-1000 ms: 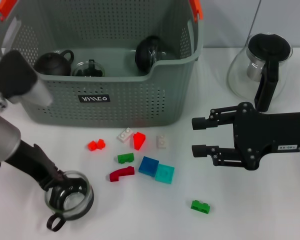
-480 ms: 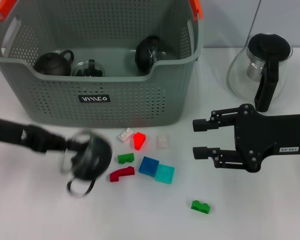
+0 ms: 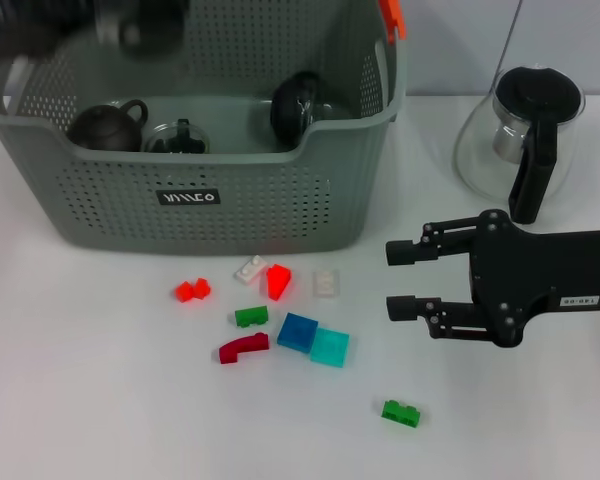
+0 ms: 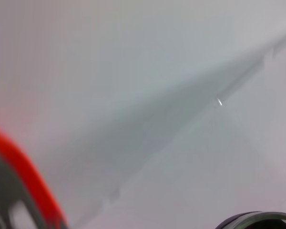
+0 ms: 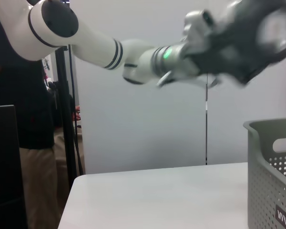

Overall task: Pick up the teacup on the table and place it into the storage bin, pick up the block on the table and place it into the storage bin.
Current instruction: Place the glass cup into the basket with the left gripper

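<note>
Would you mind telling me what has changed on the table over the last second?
The left gripper carried the glass teacup from the near-left of the table up to above the storage bin, over its rear left corner. The orange block pair, hidden half a second ago, shows again. The right gripper stayed open beside the blocks; the glass teapot did not move.

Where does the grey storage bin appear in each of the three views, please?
Head view: the storage bin fills the upper left, with its black label facing the camera.
Left wrist view: only a dark, blurred piece with an orange edge at the lower left corner, probably the bin's handle clip; I cannot be sure.
Right wrist view: its perforated end wall stands at the lower right.
Shared landmark: the white table.
</note>
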Tool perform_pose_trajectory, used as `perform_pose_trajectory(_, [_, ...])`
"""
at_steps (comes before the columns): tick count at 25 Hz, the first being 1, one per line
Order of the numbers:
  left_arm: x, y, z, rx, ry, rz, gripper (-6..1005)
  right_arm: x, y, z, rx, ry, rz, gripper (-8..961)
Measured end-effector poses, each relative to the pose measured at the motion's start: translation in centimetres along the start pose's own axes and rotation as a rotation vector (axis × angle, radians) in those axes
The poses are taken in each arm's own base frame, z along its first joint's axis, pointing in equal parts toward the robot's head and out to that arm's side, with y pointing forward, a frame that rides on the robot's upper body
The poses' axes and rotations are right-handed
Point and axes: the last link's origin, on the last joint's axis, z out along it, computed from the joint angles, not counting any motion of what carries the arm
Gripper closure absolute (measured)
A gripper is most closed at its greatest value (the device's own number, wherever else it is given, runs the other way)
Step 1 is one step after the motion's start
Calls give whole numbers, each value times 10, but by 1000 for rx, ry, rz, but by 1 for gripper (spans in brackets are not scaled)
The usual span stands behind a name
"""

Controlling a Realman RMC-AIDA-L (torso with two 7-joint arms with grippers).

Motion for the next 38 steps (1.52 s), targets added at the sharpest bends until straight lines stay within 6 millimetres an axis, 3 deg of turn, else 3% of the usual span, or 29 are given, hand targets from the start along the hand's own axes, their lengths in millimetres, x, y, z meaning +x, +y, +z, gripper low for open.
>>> perform_pose_trajectory(4, [38, -1, 17, 112, 27, 63, 933, 1, 1, 0, -2, 3, 3, 418])
perform_pose_trajectory(5, [53, -1, 31, 186, -14, 110, 932, 1, 1, 0, -3, 3, 3, 418])
perform_pose_trajectory(11, [77, -3, 81, 498, -242, 340, 926, 1, 1, 0, -3, 6, 23, 418])
perform_pose_trajectory(17, [60, -25, 127, 781, -479, 573, 920, 0, -1, -1, 2, 11, 63, 418])
perform_pose_trajectory(23, [33, -52, 145, 973, -576, 763, 914, 0, -2, 4, 3, 4, 53, 419])
perform_pose_trajectory(31, [13, -77, 143, 1020, -668, 795, 905, -2, -1, 7, -7, 1, 33, 419])
perform_pose_trajectory(38, [9, -87, 138, 1035, -711, 774, 898, -1, -3, 8, -2, 1, 37, 419])
